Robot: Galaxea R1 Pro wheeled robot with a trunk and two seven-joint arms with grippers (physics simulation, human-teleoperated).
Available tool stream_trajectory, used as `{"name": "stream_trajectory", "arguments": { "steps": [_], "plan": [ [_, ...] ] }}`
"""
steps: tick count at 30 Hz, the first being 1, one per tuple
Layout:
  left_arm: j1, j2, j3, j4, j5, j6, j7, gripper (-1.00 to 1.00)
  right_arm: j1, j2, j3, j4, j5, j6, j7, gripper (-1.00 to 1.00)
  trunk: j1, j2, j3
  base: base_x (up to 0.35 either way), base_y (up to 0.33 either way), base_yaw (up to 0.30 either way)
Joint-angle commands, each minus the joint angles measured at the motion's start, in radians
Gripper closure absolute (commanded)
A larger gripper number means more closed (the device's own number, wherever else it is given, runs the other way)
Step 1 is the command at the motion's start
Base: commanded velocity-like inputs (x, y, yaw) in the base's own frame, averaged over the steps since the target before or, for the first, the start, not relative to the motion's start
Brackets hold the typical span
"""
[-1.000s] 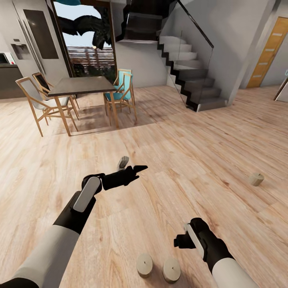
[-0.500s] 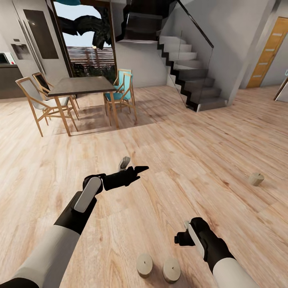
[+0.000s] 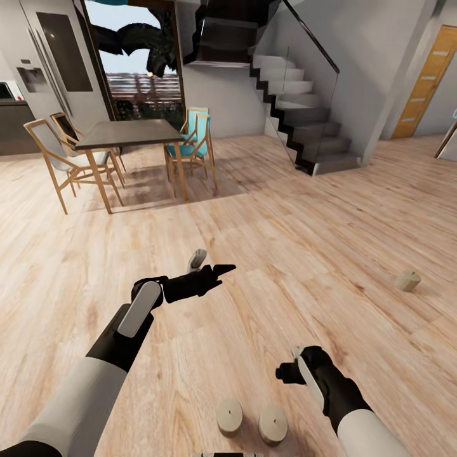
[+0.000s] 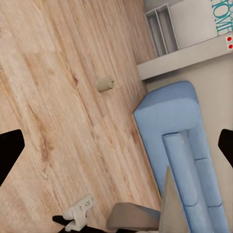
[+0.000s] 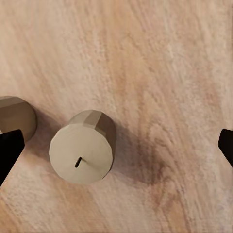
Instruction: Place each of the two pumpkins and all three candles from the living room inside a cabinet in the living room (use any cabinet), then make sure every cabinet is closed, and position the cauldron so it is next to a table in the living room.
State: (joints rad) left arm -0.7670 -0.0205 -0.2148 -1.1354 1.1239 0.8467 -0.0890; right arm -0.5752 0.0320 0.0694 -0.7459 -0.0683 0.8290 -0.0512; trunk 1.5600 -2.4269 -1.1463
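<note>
All three candles are on the wooden floor [image 3: 304, 241], two upright [image 3: 229, 416] [image 3: 272, 424] just beside the right gripper [image 3: 287, 373], which hangs wide open and empty above one, the third [image 3: 407, 280] upright well apart, the left gripper [image 3: 216, 271] also open and empty, so nothing looks stowed.

three candles [image 3: 229, 416], one table [image 3: 130, 134], four chairs [image 3: 60, 162].
</note>
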Motion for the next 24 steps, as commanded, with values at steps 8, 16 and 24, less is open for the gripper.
{"name": "stream_trajectory", "arguments": {
  "steps": [8, 16, 24],
  "plan": [
    [0.0, 0.001, 0.0, 0.0, 0.001, 0.0, 0.0, -1.0, 0.0, 0.0, 0.001, 0.0, -0.001, -0.014, -0.001, -1.0, 0.015, -0.028, -0.013, 0.0, 0.0, 0.0],
    [0.0, 0.001, 0.0, 0.0, 0.002, 0.0, -0.002, -1.0, 0.0, 0.0, 0.0, 0.0, -0.001, -0.014, -0.001, -1.0, 0.015, -0.028, -0.013, 0.021, 0.001, 0.0],
    [0.0, 0.001, 0.0, -0.003, 0.002, 0.0, -0.002, -1.0, 0.0, 0.0, 0.0, 0.0, -0.001, -0.014, -0.001, -1.0, 0.015, -0.028, -0.013, 0.192, 0.114, 0.0]
  ]
}}
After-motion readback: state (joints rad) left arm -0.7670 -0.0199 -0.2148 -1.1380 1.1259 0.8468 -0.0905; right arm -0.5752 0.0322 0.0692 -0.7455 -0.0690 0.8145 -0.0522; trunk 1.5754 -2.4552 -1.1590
